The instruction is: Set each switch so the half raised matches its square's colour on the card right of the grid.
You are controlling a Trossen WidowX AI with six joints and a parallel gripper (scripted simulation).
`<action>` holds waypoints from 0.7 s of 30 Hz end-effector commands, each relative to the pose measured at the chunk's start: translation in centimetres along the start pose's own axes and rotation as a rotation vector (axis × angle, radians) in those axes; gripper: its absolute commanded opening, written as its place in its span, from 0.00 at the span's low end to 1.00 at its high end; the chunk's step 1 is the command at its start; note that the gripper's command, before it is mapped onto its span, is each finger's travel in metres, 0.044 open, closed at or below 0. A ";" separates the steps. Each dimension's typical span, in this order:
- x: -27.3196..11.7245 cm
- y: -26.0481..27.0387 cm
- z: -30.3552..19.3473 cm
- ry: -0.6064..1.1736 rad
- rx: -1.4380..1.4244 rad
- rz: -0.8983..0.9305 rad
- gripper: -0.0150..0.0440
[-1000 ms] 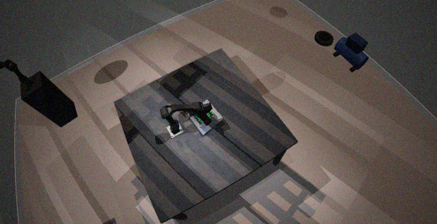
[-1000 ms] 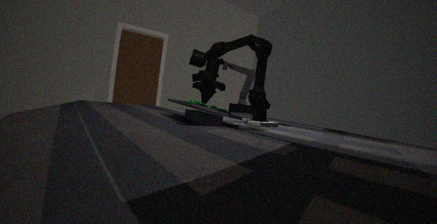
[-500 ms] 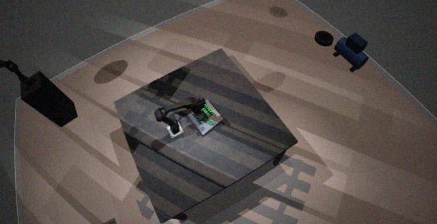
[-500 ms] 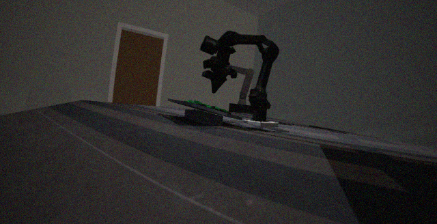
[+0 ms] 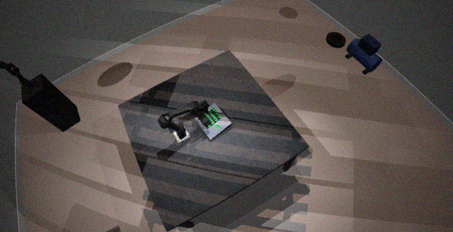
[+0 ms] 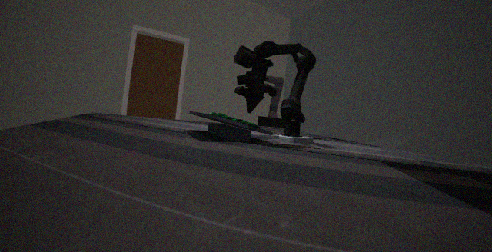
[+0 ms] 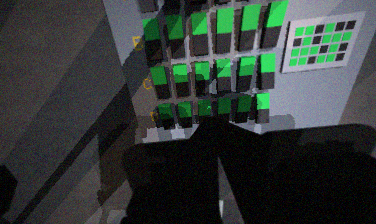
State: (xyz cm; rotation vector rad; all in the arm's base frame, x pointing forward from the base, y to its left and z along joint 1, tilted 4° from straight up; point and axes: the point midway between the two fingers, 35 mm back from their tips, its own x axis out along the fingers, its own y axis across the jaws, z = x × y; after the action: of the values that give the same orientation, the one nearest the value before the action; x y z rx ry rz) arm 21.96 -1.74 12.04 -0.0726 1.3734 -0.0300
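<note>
So the claw [image 6: 250, 111] [image 7: 209, 121] is shut and hanging above the tilted panel [image 5: 221, 126] [image 6: 231, 121] [image 7: 334, 97], and there's open air between its tip and the switches. Going sideways at that height looks fine, nothing sticking up there. Lower down you've got rows of raised switch halves [image 7: 267, 62] packed close together, plus the card [image 7: 286, 60] just beside the grid. Up top, only the arm [image 5: 184, 112] [image 6: 304, 71] itself is hanging over the panel.

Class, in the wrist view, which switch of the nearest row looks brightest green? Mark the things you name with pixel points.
The rightmost switch [image 7: 263, 101], at the card's end of that row; its five neighbours look darker green.
</note>
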 end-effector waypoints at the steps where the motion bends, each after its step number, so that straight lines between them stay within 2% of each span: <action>1: 1.0 0.0 -0.1 0.013 0.004 -0.004 0.25; 21: 3.2 0.0 0.0 0.012 0.004 -0.004 0.25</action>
State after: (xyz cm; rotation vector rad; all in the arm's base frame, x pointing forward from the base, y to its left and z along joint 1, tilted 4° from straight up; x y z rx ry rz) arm 22.55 -1.87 9.65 -0.0698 1.3724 -0.0344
